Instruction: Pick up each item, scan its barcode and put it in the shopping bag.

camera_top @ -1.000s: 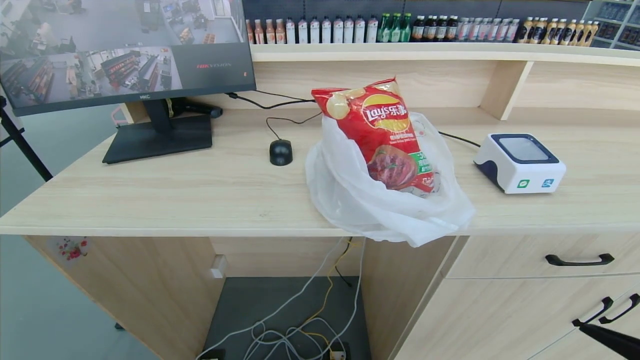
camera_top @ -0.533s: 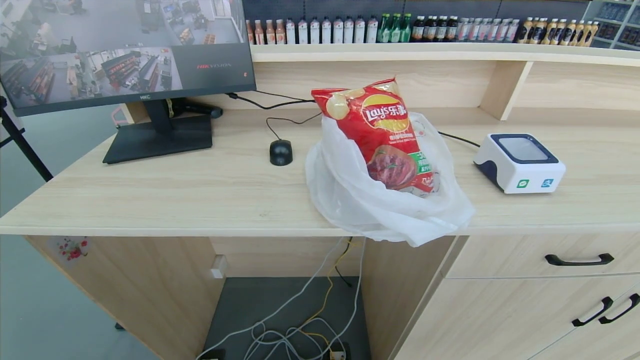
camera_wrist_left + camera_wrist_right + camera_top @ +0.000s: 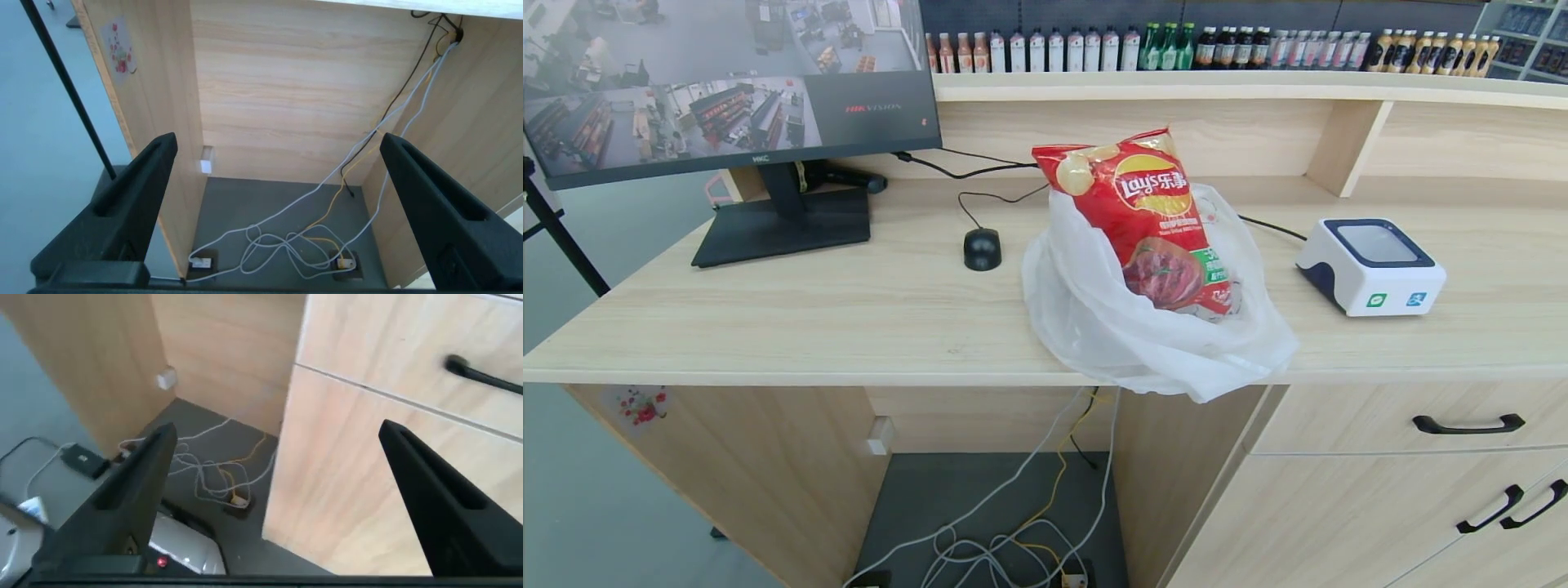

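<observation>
While they hang low, beneath the level of the table [image 3: 849,310] top, the left jaws stand spread wide with nothing between them. Just ahead of them lies the open recess under the table, where loose cables [image 3: 286,245] trail down the back panel and coil on the dark floor. The right jaws are likewise spread wide and empty; ahead of them are the wooden drawer fronts [image 3: 384,457], one with a black handle [image 3: 482,376], and off to one side the same tangle of cables.

Well above both jaws, on the table top, the red chips bag [image 3: 1147,220] stands upright inside the white shopping bag [image 3: 1111,327], its upper half sticking out. The shopping bag's near edge droops over the table's front edge. Beside it on the right-jaw side sits the white scanner [image 3: 1372,265]; on the left-jaw side are a black mouse [image 3: 982,248] and, farther off, a monitor [image 3: 719,82]. Bottles [image 3: 1217,47] line the shelf beyond.
</observation>
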You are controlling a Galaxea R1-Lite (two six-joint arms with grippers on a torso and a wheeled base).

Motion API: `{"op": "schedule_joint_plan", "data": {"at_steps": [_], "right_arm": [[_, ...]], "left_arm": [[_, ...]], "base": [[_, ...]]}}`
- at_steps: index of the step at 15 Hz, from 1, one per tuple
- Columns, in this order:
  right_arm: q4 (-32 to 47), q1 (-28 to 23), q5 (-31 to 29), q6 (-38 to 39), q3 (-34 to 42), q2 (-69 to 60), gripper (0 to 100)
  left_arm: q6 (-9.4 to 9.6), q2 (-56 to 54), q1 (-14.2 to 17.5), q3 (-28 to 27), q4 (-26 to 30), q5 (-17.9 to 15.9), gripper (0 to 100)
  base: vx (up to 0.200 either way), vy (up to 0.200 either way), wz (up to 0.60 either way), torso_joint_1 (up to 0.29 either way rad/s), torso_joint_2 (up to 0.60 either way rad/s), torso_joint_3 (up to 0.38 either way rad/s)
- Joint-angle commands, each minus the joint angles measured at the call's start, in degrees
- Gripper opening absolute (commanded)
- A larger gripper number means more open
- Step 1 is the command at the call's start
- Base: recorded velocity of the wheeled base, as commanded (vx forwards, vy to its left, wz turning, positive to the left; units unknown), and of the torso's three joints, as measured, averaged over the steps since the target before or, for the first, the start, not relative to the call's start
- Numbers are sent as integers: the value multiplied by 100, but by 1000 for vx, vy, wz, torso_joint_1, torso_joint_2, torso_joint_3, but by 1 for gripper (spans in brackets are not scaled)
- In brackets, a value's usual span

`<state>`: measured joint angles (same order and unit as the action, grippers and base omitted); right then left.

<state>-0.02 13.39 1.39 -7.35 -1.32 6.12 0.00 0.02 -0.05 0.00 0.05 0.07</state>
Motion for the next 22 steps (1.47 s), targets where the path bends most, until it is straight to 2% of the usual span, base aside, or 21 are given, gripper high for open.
{"op": "schedule_joint_plan", "data": {"at_steps": [1, 4, 6, 9, 11, 12, 13, 14, 20, 21, 22], "right_arm": [[-33, -688, -42, 32, 9, -58, 100], [-68, -688, -121, 50, 26, -58, 100], [-138, -715, -649, 366, 44, -58, 100], [-182, -785, -763, 480, 61, -58, 100], [-50, -1207, -789, 656, 17, 205, 100], [-68, -1541, -754, 1025, 61, 267, 100], [-68, -1646, -754, 1008, 61, 188, 100], [-85, -1629, -745, 937, 70, -199, 100], [-165, -1611, -526, 718, 114, -216, 100], [-77, -1514, -420, 647, 114, -304, 100], [-15, -1251, -104, 164, 114, -515, 100]], "left_arm": [[0, -2, 5, 0, 4, 1, 100], [0, -2, 5, 0, -5, 1, 100], [0, -2, -4, 0, 4, 1, 100], [0, -2, 5, 0, 4, 1, 100], [0, -2, 5, 0, 4, 1, 100], [0, -2, 5, 0, -5, 1, 100], [-9, -2, 5, 0, -5, 1, 100], [-9, -2, 5, 0, 4, 1, 100], [0, -2, -4, 0, 4, 1, 100], [0, -2, 5, 0, 4, 1, 100], [0, -2, -4, 0, 4, 1, 100]], "base": [[0, 0, 0, 0, 0, 0], [0, 0, 0, 0, 0, 0], [0, 0, 0, 0, 0, 0], [0, 0, 0, 0, 0, 0], [0, 0, 0, 0, 0, 0], [0, 0, 0, 0, 0, 0], [0, 0, 0, 0, 0, 0], [0, 0, 0, 0, 0, 0], [0, 0, 0, 0, 0, 0], [0, 0, 0, 0, 0, 0], [0, 0, 0, 0, 0, 0]]}}
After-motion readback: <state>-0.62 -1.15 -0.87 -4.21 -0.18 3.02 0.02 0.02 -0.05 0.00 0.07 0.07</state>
